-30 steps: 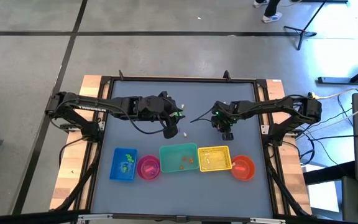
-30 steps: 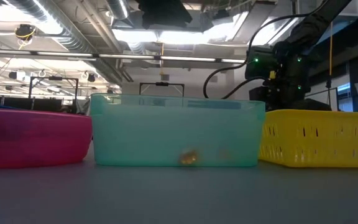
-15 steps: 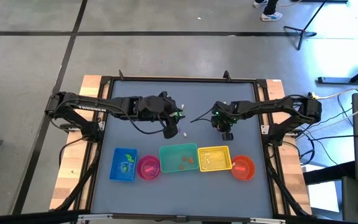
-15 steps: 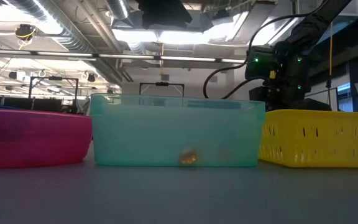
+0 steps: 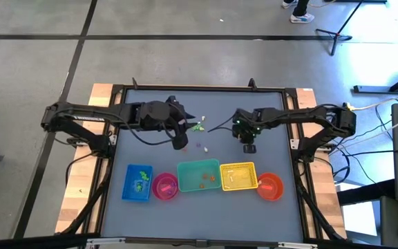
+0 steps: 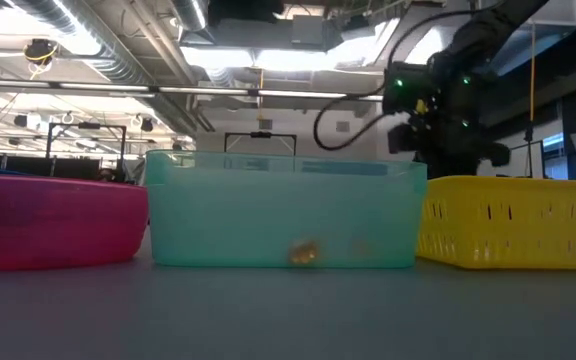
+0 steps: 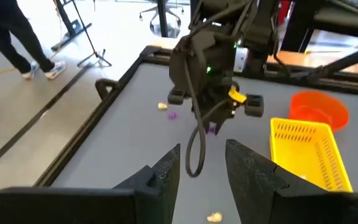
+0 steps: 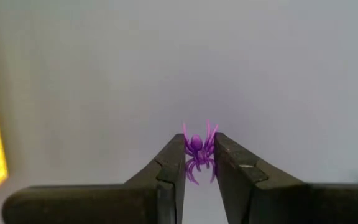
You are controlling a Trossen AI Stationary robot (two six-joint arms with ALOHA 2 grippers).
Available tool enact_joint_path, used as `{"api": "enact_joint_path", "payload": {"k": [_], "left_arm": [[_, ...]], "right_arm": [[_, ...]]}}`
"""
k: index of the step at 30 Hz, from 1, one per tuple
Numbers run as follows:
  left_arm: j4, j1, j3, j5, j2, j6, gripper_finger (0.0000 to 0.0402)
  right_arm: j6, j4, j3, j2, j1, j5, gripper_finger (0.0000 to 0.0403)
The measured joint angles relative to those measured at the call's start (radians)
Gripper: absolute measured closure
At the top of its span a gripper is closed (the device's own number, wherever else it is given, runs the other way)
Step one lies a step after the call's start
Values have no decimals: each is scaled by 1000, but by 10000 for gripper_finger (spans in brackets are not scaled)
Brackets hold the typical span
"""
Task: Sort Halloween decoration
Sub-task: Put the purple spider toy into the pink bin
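Note:
A tiny purple spider trinket (image 8: pixel 196 149) sits between the fingers of my right gripper (image 8: pixel 196 144), which hangs right of the table's centre (image 5: pixel 249 147), pointing steeply down. My left gripper (image 7: pixel 202 149) stands open with nothing between its fingers, left of centre (image 5: pixel 179 144), above the table. Loose trinkets lie on the grey table between the arms: a green one (image 5: pixel 197 126), a purple one (image 7: pixel 173 115) and pale ones (image 7: pixel 161 106) (image 7: pixel 214 217). My right gripper pinches the purple spider's body (image 8: pixel 196 143) between its two fingertips, coming from above and pointing down. The legs (image 8: pixel 193 171) stick out on both sides of the fingers. The spider seems to be just clear of the table.
Along the near side stand a row of containers: blue (image 5: pixel 138 182), pink (image 5: pixel 165 186), teal (image 5: pixel 199 176) with orange bits inside, a yellow basket (image 5: pixel 238 176) and an orange bowl (image 5: pixel 270 186). Bare table lies in front of them.
My left gripper has drawn back toward the table's left edge and risen, staying open. My right gripper has risen a little over the same spot.

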Motion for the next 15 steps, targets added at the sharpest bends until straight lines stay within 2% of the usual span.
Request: {"api": "enact_joint_path", "payload": {"k": [8,12,15], "left_arm": [[-132,0,0,-18,-94,-1,288],[-237,0,0,-19,-142,-1,288],[-328,0,0,-20,-188,-29,288]], "right_arm": [[3,44,137,-1,45,-40,330],[3,180,181,-2,132,-47,330],[23,347,190,-2,207,-47,330]]}}
